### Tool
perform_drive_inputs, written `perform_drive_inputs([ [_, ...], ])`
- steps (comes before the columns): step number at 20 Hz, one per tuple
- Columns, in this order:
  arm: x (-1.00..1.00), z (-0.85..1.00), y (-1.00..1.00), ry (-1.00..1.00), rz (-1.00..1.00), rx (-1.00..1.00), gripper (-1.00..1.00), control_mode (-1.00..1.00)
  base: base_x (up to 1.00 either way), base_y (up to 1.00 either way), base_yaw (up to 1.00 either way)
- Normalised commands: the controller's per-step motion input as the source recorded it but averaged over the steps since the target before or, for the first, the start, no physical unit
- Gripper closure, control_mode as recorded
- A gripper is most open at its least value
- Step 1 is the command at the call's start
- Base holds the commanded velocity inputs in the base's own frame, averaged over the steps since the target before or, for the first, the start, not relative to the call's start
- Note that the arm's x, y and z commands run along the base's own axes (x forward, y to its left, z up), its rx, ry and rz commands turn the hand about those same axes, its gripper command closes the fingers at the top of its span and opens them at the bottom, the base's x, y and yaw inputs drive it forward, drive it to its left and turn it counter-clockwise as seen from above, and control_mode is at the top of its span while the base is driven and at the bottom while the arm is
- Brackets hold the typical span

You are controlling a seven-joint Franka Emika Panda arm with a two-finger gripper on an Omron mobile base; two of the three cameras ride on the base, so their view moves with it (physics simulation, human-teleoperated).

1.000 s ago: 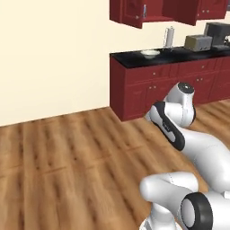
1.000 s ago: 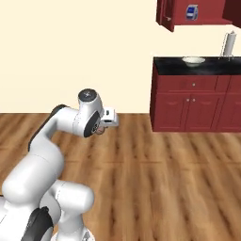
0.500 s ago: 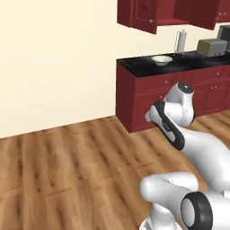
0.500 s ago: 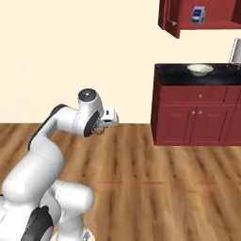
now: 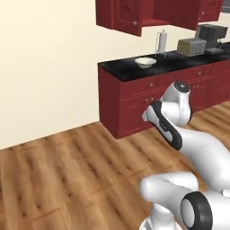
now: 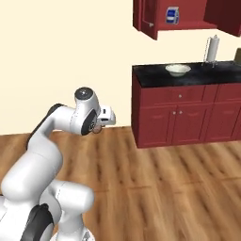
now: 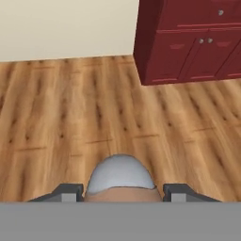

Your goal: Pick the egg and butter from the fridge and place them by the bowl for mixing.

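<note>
Near the worktop's left end sits the bowl [image 5: 145,62]. Jaws grip the egg [image 7: 121,179]; a jolt while driving could shake it loose.

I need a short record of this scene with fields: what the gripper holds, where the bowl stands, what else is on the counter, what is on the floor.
gripper: gripper closed on a rounded object, likely the egg
bowl: bowl on the black counter, near its left end
also on counter: paper towel roll, toaster
cupboards: dark red cupboards under the counter
floor: wooden floor
</note>
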Motion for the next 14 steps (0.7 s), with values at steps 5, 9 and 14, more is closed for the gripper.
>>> perform_drive_inputs([
  [5,0.00,0.00,0.00,0.00,0.00,0.00,1.00,1.00,0.74,-0.11,-0.07],
  [9,0.00,0.00,0.00,0.00,0.00,0.00,1.00,1.00,0.87,-0.17,0.00],
  [14,0.00,0.00,0.00,0.00,0.00,0.00,1.00,1.00,0.87,-0.27,0.01],
])
